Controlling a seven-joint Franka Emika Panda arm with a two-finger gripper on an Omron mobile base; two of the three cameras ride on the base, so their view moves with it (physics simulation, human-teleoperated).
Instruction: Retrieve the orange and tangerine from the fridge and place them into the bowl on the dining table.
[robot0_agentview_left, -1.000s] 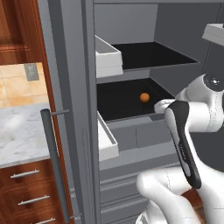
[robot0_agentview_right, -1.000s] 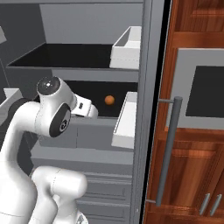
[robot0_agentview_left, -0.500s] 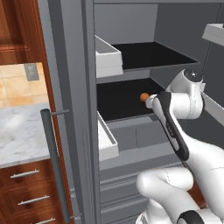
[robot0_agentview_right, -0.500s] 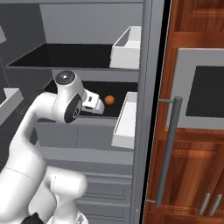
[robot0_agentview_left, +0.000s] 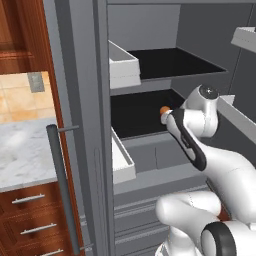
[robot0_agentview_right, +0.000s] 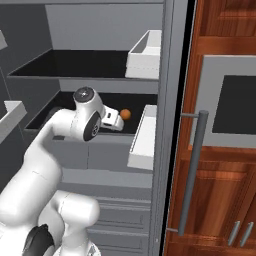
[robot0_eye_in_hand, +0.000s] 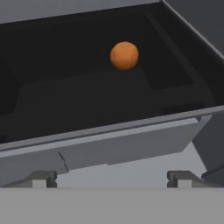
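The fridge (robot0_agentview_left: 80, 100) stands open. One round orange fruit (robot0_eye_in_hand: 124, 55) lies on its lower black shelf (robot0_eye_in_hand: 78, 96); whether it is the orange or the tangerine I cannot tell, and the other fruit is out of view. The fruit (robot0_agentview_right: 125, 114) sits toward the shelf's right rear, and it also peeks past my wrist (robot0_agentview_left: 163, 109). My gripper (robot0_eye_in_hand: 111, 179) is open and empty, at the shelf's front lip, short of the fruit. From the right base camera the gripper (robot0_agentview_right: 114, 123) is just left of the fruit. The bowl and the dining table are out of view.
White door bins (robot0_agentview_left: 122, 67) (robot0_agentview_right: 142, 135) jut out beside the shelves. An upper black shelf (robot0_agentview_right: 75, 65) overhangs the lower one. Grey drawers (robot0_agentview_right: 120, 200) lie below. A marble counter with wooden drawers (robot0_agentview_left: 25, 150) is at the left, a wall oven (robot0_agentview_right: 230, 105) at the right.
The arm has stretched forward and swung the hand in to the lower shelf, closer to the fruit. The fingers stayed open and the fruit has not moved.
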